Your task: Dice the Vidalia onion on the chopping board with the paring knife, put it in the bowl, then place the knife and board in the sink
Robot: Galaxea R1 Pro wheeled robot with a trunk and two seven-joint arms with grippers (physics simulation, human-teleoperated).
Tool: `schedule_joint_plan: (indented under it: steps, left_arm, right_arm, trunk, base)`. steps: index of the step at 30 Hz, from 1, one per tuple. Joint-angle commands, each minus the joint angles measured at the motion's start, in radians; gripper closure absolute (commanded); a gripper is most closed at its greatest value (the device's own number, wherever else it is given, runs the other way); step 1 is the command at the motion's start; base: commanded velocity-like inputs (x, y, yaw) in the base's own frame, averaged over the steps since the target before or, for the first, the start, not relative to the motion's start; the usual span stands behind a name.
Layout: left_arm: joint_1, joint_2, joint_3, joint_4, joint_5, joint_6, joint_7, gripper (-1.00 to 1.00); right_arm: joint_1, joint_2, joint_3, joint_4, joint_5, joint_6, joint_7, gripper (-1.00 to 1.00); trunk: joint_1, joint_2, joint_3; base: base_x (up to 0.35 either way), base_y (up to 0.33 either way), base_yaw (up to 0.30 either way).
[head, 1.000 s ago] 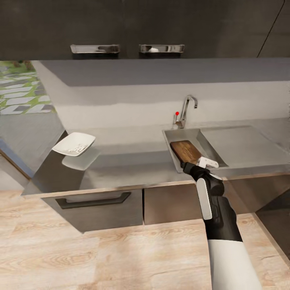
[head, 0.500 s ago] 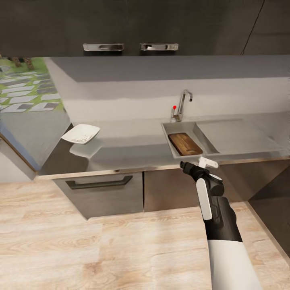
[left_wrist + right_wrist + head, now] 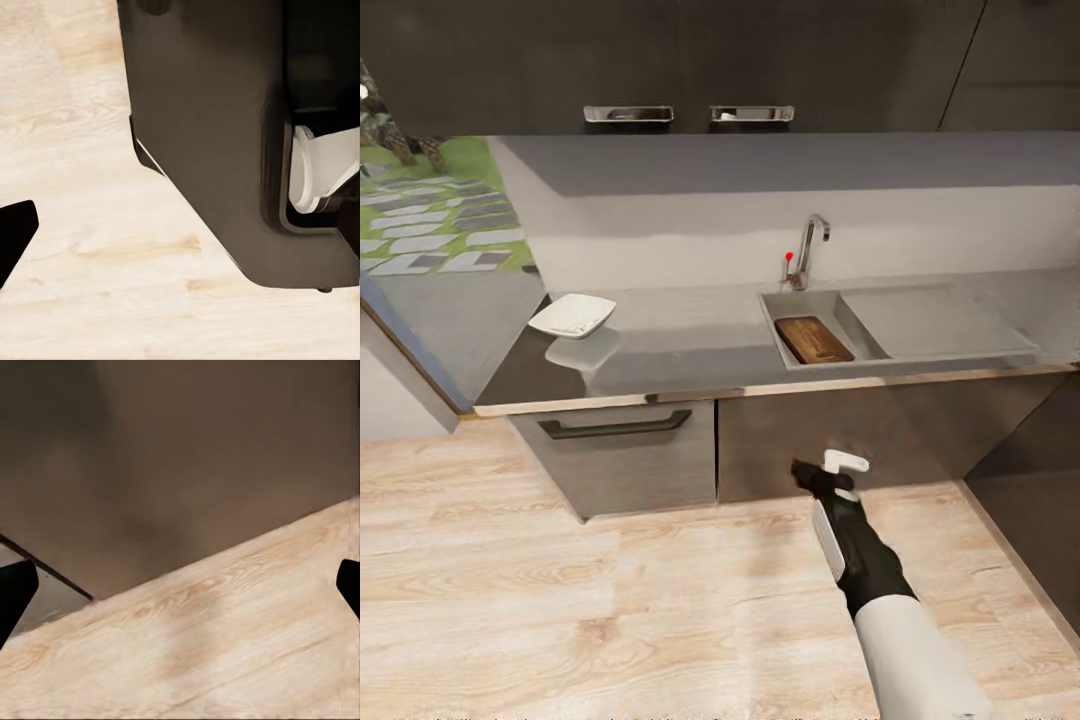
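From the head view, the chopping board (image 3: 814, 339) lies flat inside the sink (image 3: 801, 303), at the basin's near side, below the tap (image 3: 806, 250). The bowl (image 3: 572, 316) sits on the surface (image 3: 690, 345) well to the left of the sink, near the corner; small pale bits appear to lie in it, though they are too small to confirm as diced onion. No whole onion is seen in the basin. The paring knife cannot be made out in the sink or on the surface. Judgement: the board step looks done, the dicing and transfer probably done, and the knife's placement cannot be verified from this distance. The right pincer (image 3: 822, 468) hangs low in front of the dark cabinets (image 3: 840, 440), over the wood floor (image 3: 610, 600), well apart from the sink. A white part sits at its tip; that is part of the gripper itself, not a held item.

Left wrist view: a dark robot body panel (image 3: 217, 135) with a white fitting, and wood floor beneath. One dark fingertip (image 3: 13, 232) shows at the frame's edge; whether this pincer is apart or together cannot be told.

Right wrist view: two dark fingertips (image 3: 15, 592) stand at opposite edges of the frame, so the right pincer is spread wide with nothing between. Beyond lie the floor and a dark cabinet front.

Obstruction: none near the sink; the robot simply stands away from the surface.
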Motion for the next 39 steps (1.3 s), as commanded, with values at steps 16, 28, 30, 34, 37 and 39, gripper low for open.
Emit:
schedule_joint_plan:
  steps: [16, 28, 30, 34, 37, 39]
  left_arm:
    - [-0.001, 0.044, 0.094, -0.219, 0.007, -0.103, 0.018, -1.00]
    - [-0.001, 0.045, 0.142, -0.123, 0.009, -0.255, 0.019, -1.00]
    - [-0.001, 0.044, 0.167, -0.109, 0.009, -0.283, 0.019, -1.00]
    - [-0.001, 0.044, 0.182, -0.101, 0.009, -0.299, 0.019, -1.00]
    - [-0.001, 0.044, 0.184, -0.097, 0.009, -0.301, 0.019, -1.00]
    - [-0.001, 0.044, 0.185, -0.093, 0.009, -0.302, 0.020, -1.00]
  right_arm:
    - [0.144, -0.142, -0.001, 0.862, 0.172, -0.879, 0.068, -1.00]
    - [0.183, -0.145, -0.002, 0.862, 0.172, -0.884, 0.068, -1.00]
    - [0.183, -0.144, -0.002, 0.862, 0.172, -0.884, 0.068, -1.00]
    - [0.184, -0.144, -0.002, 0.862, 0.172, -0.885, 0.068, -1.00]
    - [0.186, -0.144, -0.002, 0.862, 0.172, -0.904, 0.068, -1.00]
    - [0.196, -0.143, -0.002, 0.862, 0.172, -0.944, 0.068, -1.00]
  trunk:
    - [0.000, -0.002, 0.000]
    - [0.000, -0.002, 0.018]
    - [0.000, -0.002, 0.021]
    - [0.000, -0.002, 0.028]
    - [0.000, -0.002, 0.032]
    - [0.000, -0.002, 0.036]
  base:
    - [-0.003, 0.000, 0.000]
    - [0.000, 0.000, 0.000]
    - [0.000, 0.000, 0.000]
    - [0.000, 0.000, 0.000]
    - [0.000, 0.000, 0.000]
    - [0.000, 0.000, 0.000]
